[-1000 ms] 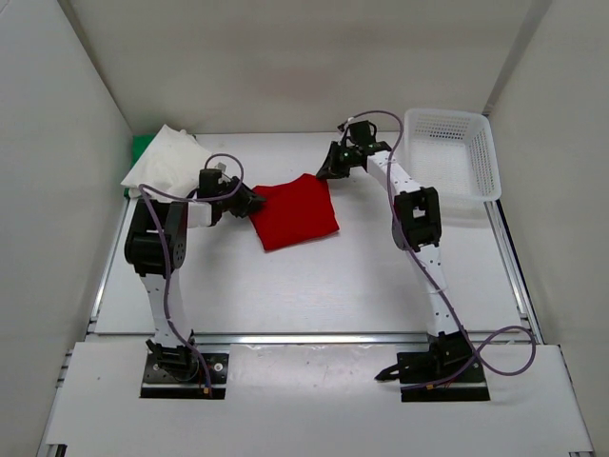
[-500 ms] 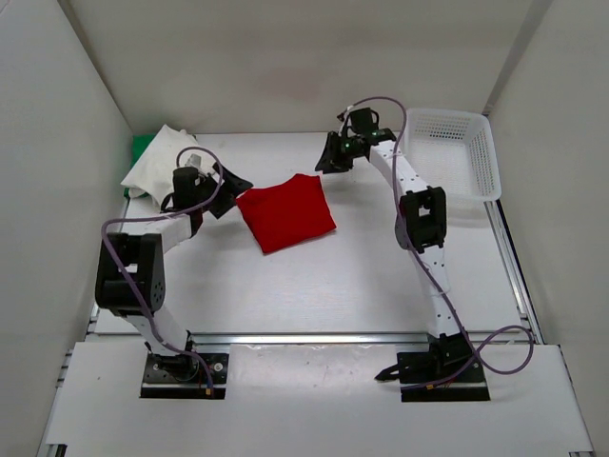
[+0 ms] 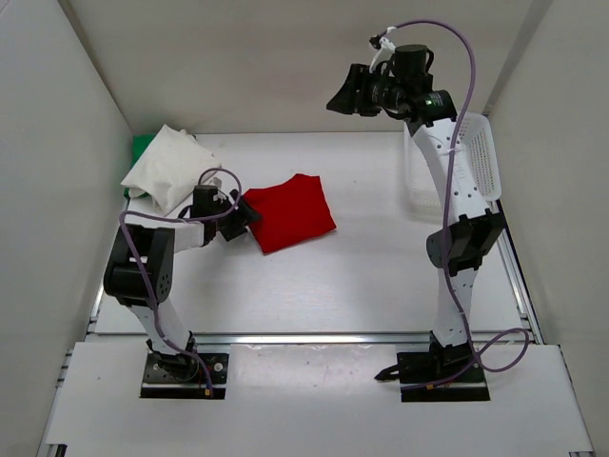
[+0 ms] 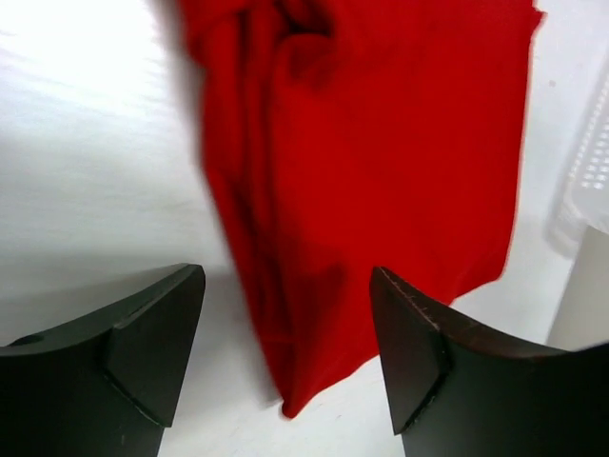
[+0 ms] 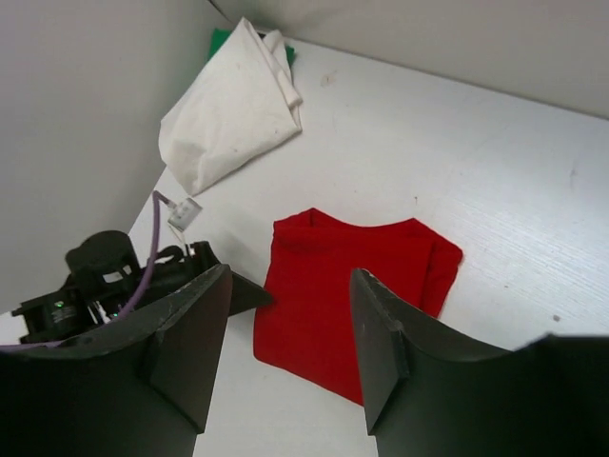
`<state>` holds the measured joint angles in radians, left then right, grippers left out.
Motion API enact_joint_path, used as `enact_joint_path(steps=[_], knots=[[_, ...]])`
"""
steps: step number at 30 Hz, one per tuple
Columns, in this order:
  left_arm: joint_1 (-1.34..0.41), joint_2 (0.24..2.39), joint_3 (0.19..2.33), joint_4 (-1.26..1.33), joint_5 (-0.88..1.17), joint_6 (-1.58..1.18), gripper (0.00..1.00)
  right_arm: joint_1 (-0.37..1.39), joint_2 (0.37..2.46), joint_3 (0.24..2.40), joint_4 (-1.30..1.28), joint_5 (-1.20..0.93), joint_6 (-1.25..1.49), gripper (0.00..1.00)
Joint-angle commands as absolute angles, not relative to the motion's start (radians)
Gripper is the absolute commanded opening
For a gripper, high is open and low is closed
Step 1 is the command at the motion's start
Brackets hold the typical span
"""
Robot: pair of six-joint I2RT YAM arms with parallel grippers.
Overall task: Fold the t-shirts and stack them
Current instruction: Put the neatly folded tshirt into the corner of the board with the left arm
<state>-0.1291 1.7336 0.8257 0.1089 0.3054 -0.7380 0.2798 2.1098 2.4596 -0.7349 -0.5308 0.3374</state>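
A red t-shirt [image 3: 288,211] [image 5: 319,286] lies folded into a rough square mid-table. At the back left a folded white t-shirt [image 3: 169,167] [image 5: 228,114] rests on top of a green one [image 3: 142,146] [image 5: 221,40], of which only a corner shows. My left gripper [image 3: 249,217] [image 4: 285,286] is low at the red shirt's left corner, open. The cloth [image 4: 371,162] lies loose between the fingers, unpinched. My right gripper [image 3: 341,100] [image 5: 290,276] hangs high above the table's back, open and empty, looking down on the red shirt.
A white mesh basket [image 3: 479,152] [image 4: 590,162] stands at the back right, partly behind the raised right arm. White walls close in the left, back and right sides. Bare white tabletop [image 3: 314,286] stretches in front of the red shirt.
My right gripper opened and rose from the red shirt's far edge to high above the table. The left gripper opened, drew back leftward, then returned to the shirt's left corner.
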Motion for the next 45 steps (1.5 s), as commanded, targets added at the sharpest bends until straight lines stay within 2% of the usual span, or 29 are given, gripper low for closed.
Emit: enact_joint_path(steps=[1, 2, 4, 6, 7, 9, 16, 22, 28, 30, 31, 32, 33, 34, 35, 36, 37, 40, 45], knots=[[-0.178, 1.833, 0.819, 0.13, 0.314, -0.77, 0.79, 0.267, 2.053, 2.422, -0.723, -0.534, 0.313, 0.51], [-0.195, 1.85, 0.837, 0.159, 0.308, -0.791, 0.75, 0.271, 2.045, 2.408, -0.713, -0.541, 0.313, 0.51], [-0.206, 1.919, 0.865, 0.205, 0.346, -0.83, 0.59, 0.284, 2.017, 2.358, -0.7, -0.549, 0.31, 0.52], [-0.213, 1.954, 0.912, 0.267, 0.351, -0.888, 0.21, 0.281, 1.988, 2.313, -0.681, -0.542, 0.302, 0.51], [-0.218, 1.974, 0.951, 0.279, 0.35, -0.897, 0.12, 0.279, 1.971, 2.277, -0.681, -0.54, 0.304, 0.51], [-0.229, 2.002, 1.055, 0.249, 0.348, -0.914, 0.02, 0.279, 1.939, 2.205, -0.635, -0.564, 0.316, 0.51], [-0.223, 2.112, 1.625, -0.05, 0.367, -0.803, 0.0, 0.246, 1.767, 1.841, -0.437, -0.594, 0.376, 0.51], [-0.076, 2.18, 2.054, -0.285, 0.397, -0.712, 0.0, 0.201, 1.716, 1.697, -0.38, -0.644, 0.399, 0.5], [0.17, 2.065, 2.033, -0.281, 0.425, -0.655, 0.0, 0.216, 1.75, 1.721, -0.428, -0.664, 0.377, 0.49], [0.228, 2.025, 1.941, -0.287, 0.39, -0.579, 0.0, 0.222, 1.744, 1.706, -0.425, -0.679, 0.376, 0.5], [0.267, 1.996, 1.907, -0.282, 0.368, -0.571, 0.04, 0.222, 1.743, 1.688, -0.417, -0.687, 0.377, 0.49], [0.3, 1.977, 1.816, -0.243, 0.362, -0.572, 0.19, 0.225, 1.741, 1.689, -0.414, -0.701, 0.379, 0.49], [0.334, 1.953, 1.698, -0.177, 0.374, -0.613, 0.39, 0.232, 1.738, 1.677, -0.414, -0.701, 0.377, 0.49], [0.385, 1.927, 1.636, -0.134, 0.42, -0.635, 0.55, 0.236, 1.741, 1.669, -0.423, -0.7, 0.373, 0.49], [0.435, 1.91, 1.523, -0.044, 0.445, -0.708, 0.83, 0.247, 1.737, 1.664, -0.439, -0.706, 0.364, 0.49], [0.483, 1.886, 1.405, 0.057, 0.481, -0.772, 0.98, 0.259, 1.729, 1.649, -0.44, -0.707, 0.351, 0.49], [0.504, 1.861, 1.306, 0.093, 0.504, -0.811, 0.99, 0.268, 1.717, 1.625, -0.443, -0.707, 0.342, 0.49], [0.557, 1.795, 1.191, 0.167, 0.494, -0.862, 0.99, 0.265, 1.69, 1.559, -0.428, -0.713, 0.342, 0.49], [0.523, 1.701, 1.184, 0.078, 0.4, -0.824, 0.99, 0.267, 1.631, 1.488, -0.407, -0.701, 0.347, 0.5]])
